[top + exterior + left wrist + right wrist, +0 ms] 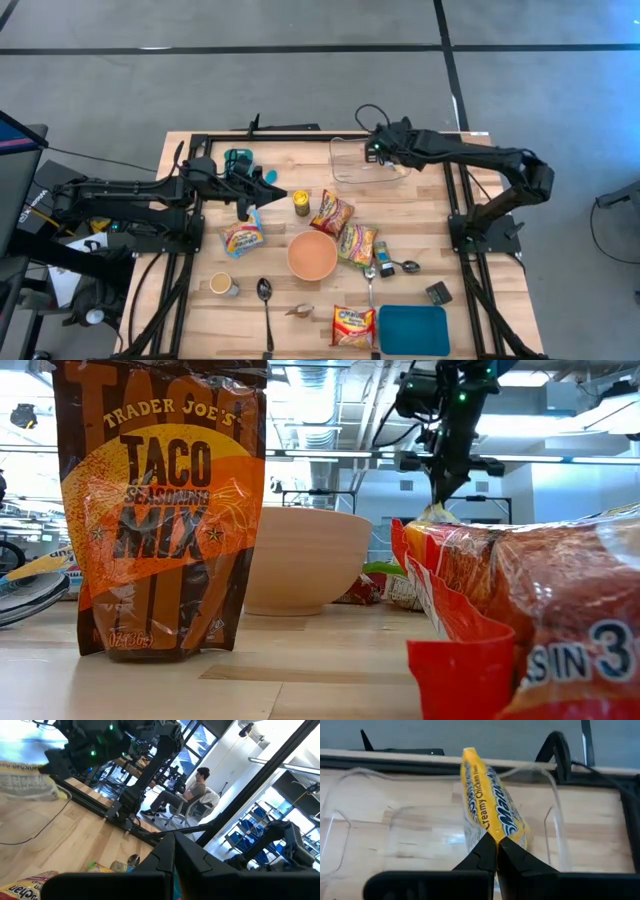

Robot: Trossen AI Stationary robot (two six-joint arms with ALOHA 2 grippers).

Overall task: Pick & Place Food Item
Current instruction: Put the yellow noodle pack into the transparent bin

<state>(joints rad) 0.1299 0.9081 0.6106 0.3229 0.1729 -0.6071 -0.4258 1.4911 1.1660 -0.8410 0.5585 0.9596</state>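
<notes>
One yellow noodle packet [492, 812] pinched in my right fingers [496, 851] hangs over the clear bin [365, 827] at one o'clock, awaiting release.

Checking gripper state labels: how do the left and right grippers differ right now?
The right gripper is shut on a yellow creamy chicken noodle packet; the left gripper is shut on nothing visible. The right gripper hangs over the clear plastic container at the table's far side; the left gripper sits above the table near the small yellow-lidded jar. Both are closed.
</notes>
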